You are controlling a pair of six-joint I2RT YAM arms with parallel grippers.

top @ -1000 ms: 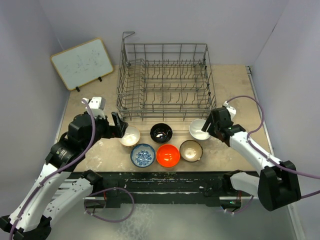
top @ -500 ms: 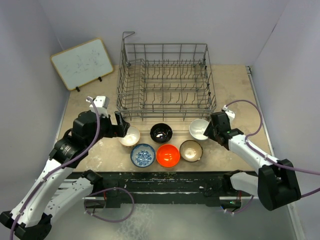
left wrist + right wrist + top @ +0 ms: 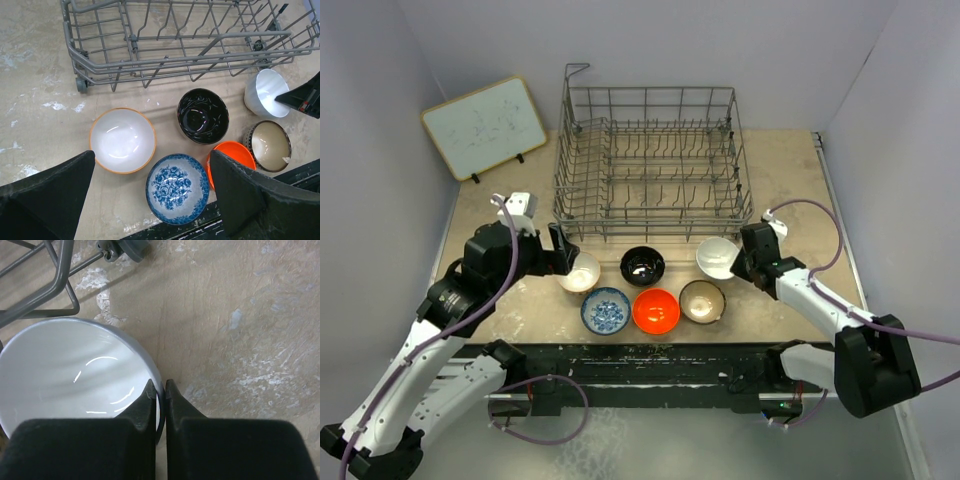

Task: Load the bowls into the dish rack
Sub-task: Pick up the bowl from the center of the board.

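Six bowls sit in front of the grey wire dish rack (image 3: 650,160) (image 3: 200,45). The back row holds a cream bowl (image 3: 580,271) (image 3: 122,140), a glossy black one (image 3: 642,266) (image 3: 203,116) and a white one (image 3: 717,257) (image 3: 75,375). In front lie the blue-and-white bowl (image 3: 606,310) (image 3: 177,188), the orange-red bowl (image 3: 656,310) (image 3: 231,152) and the brown-rimmed bowl (image 3: 702,300) (image 3: 270,145). My right gripper (image 3: 738,262) (image 3: 160,390) is shut on the white bowl's right rim, one finger inside and one outside. My left gripper (image 3: 563,256) (image 3: 151,165) hangs open above the cream and blue-and-white bowls, holding nothing.
A white board (image 3: 485,125) leans against the wall at the back left. The rack's small caster wheels (image 3: 82,85) rest on the tabletop close behind the bowls. The table's dark front edge (image 3: 640,355) runs just below the front row of bowls.
My right gripper has closed its jaws on the white bowl's rim. The left arm has shifted only slightly and stays open.
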